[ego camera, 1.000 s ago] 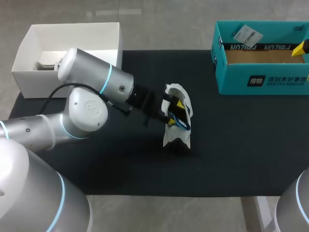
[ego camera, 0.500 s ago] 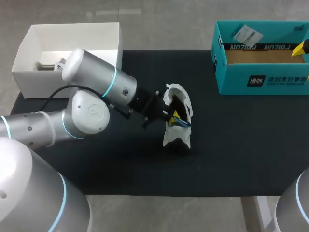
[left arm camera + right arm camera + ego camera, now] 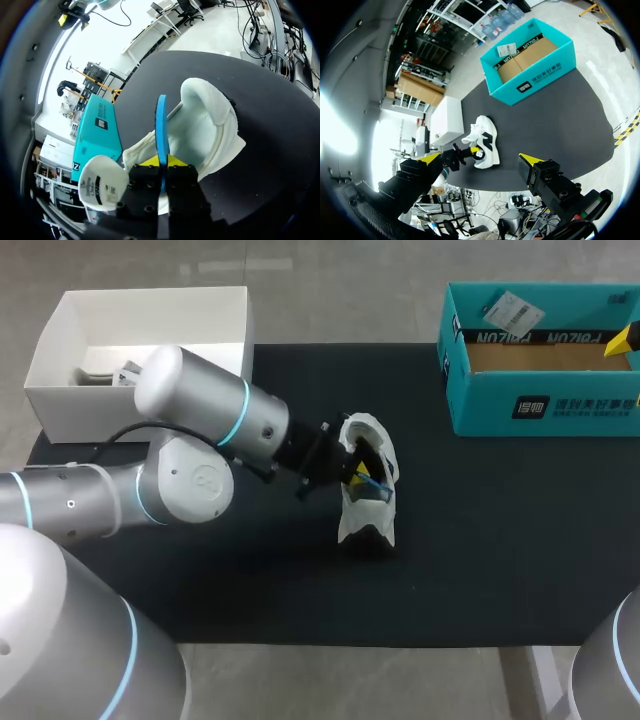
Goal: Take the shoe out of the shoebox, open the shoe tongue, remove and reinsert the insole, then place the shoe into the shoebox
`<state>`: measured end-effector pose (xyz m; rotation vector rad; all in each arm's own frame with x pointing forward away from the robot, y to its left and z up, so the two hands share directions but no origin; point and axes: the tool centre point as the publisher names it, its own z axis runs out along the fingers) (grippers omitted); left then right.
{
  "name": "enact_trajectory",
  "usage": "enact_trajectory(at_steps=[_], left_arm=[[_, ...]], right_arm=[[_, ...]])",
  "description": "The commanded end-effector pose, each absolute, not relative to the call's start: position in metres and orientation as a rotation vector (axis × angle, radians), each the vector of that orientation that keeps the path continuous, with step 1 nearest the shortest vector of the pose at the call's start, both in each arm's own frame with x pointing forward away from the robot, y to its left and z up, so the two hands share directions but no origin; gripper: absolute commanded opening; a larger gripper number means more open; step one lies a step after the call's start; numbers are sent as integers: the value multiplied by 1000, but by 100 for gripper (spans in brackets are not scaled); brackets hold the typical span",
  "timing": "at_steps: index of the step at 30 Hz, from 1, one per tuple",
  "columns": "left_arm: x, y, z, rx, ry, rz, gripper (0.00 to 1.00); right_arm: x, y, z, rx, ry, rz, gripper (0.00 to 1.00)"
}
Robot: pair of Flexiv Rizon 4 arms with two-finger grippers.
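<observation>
A white shoe [image 3: 366,502] lies on the black mat [image 3: 480,540] near the middle. My left gripper [image 3: 357,473] is at the shoe's opening, shut on the edge of a blue insole [image 3: 374,489]. In the left wrist view the insole [image 3: 161,122] stands on edge between the yellow tips of the left gripper [image 3: 161,161], rising out of the white shoe [image 3: 212,125]. The teal shoebox [image 3: 545,405] sits open at the back right. My right gripper [image 3: 480,160] hangs open, high above the table and far from the shoe [image 3: 485,142].
A white open box [image 3: 70,400] holding a small item stands at the back left, close behind my left arm. The teal shoebox [image 3: 540,75] has a paper tag inside. Bare mat stretches along the front and right of the shoe.
The left gripper's fingers closed on the blue insole inside the shoe, and the left arm shifted slightly to the right. The right arm has not moved.
</observation>
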<state>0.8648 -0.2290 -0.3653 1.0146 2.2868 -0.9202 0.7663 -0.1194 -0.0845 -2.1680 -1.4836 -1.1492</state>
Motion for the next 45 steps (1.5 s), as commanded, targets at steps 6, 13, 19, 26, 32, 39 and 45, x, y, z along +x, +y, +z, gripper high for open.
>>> enact_trajectory(at_steps=[6,13,19,26,32,39,45], left_arm=[[854,-229,-360,992,2291,-994,69],[840,-227,-346,1024,2264,-998,55],[835,-228,-354,1078,2281,-949,0],[839,-232,-374,1113,2300,-891,0],[846,-234,-385,1107,2298,-862,0],[858,-232,-385,1013,2275,-857,0],[852,-235,-378,998,2276,-903,7]], right_arm=[[767,-119,-85,-2171,-1482,-1146,100],[767,-119,-85,-2171,-1482,-1146,100],[767,-119,-85,-2171,-1482,-1146,100],[767,-119,-85,-2171,-1482,-1146,100],[767,-119,-85,-2171,-1482,-1146,100],[767,-119,-85,-2171,-1482,-1146,100],[767,-119,-85,-2171,-1482,-1146,100]])
